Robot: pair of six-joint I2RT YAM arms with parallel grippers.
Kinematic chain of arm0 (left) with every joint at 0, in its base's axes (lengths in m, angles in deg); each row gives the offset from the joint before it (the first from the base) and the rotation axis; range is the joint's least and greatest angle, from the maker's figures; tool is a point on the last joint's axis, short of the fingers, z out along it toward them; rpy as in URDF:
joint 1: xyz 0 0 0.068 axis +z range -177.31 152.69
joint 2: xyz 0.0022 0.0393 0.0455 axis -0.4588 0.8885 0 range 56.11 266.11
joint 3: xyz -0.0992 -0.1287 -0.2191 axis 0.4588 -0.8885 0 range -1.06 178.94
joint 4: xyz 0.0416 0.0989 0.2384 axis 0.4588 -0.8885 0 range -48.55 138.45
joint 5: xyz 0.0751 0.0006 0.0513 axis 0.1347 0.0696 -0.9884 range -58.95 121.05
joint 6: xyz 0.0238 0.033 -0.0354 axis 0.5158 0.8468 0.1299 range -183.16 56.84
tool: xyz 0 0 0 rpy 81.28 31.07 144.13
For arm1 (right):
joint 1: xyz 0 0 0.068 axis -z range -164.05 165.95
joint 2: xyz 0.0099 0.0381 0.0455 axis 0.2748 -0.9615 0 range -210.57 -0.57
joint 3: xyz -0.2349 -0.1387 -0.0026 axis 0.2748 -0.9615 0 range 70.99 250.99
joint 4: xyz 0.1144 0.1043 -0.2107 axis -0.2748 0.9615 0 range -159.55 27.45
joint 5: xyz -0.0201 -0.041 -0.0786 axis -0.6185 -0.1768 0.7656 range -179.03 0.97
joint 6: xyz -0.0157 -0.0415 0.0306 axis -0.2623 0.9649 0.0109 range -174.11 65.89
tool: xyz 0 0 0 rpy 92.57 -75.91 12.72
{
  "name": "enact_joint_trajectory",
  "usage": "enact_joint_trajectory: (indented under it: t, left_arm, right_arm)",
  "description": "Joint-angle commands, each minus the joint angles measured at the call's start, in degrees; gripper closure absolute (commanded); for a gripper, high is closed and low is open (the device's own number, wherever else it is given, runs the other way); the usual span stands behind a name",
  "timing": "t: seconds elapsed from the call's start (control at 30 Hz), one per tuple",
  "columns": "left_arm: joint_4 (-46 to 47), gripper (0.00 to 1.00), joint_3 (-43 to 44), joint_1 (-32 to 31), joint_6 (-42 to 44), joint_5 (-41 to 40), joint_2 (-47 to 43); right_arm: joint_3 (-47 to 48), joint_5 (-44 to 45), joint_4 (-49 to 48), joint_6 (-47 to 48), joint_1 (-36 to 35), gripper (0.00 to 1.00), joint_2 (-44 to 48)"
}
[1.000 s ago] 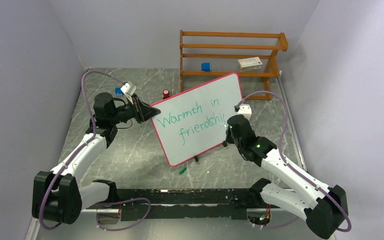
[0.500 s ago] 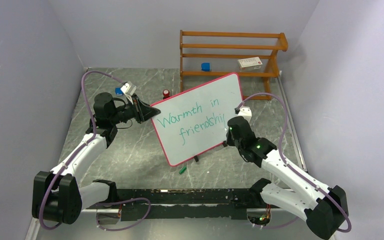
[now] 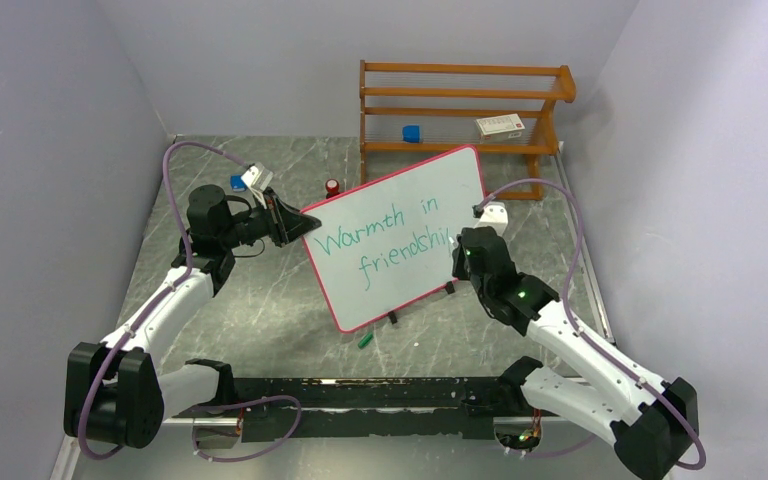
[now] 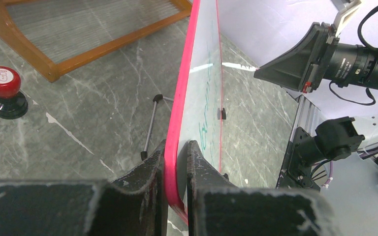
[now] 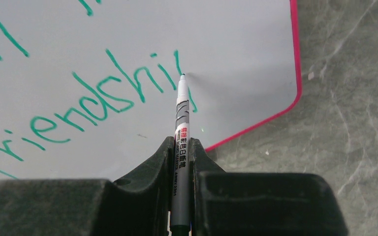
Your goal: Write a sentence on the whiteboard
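Note:
The whiteboard (image 3: 400, 235), white with a pink-red frame, stands tilted on small black feet at the table's middle. Green writing on it reads "Warmth in friendshi" plus a fresh stroke. My left gripper (image 3: 305, 225) is shut on the board's left edge; in the left wrist view both fingers (image 4: 150, 172) pinch the red frame (image 4: 179, 108). My right gripper (image 5: 179, 142) is shut on a grey marker (image 5: 181, 113). The marker's tip touches the whiteboard (image 5: 128, 39) at the last green stroke, near its lower right corner. In the top view the right gripper (image 3: 457, 250) is largely hidden by its wrist.
A wooden rack (image 3: 465, 105) stands behind the board, holding a blue block (image 3: 411, 133) and a white box (image 3: 500, 125). A red-topped stamp (image 3: 332, 187) sits left of the rack. A green cap (image 3: 365, 340) lies in front of the board.
My right wrist has shifted slightly up and right along the board with the marker, adding a stroke after "friendshi". The left arm and the board have not moved.

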Motion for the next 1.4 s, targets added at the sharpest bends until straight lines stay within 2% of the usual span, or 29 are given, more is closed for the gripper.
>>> enact_joint_trajectory:
  t: [0.0, 0.67, 1.37]
  left_arm:
    - [-7.58, 0.95, -1.62, -0.22, 7.47, -3.28, 2.07]
    - [-7.58, 0.95, -1.56, -0.14, 7.46, -3.10, 2.29]
    - [-7.84, 0.95, -1.56, -0.13, 7.69, -3.40, 2.03]
  right_arm:
    - [2.30, 1.21, -4.80, 2.13, 0.49, 1.00, -0.82]
    - [2.17, 0.02, -8.18, 3.38, 3.17, 1.00, -3.96]
    - [-1.33, -3.77, -3.55, 0.46, 4.09, 1.00, -2.43]
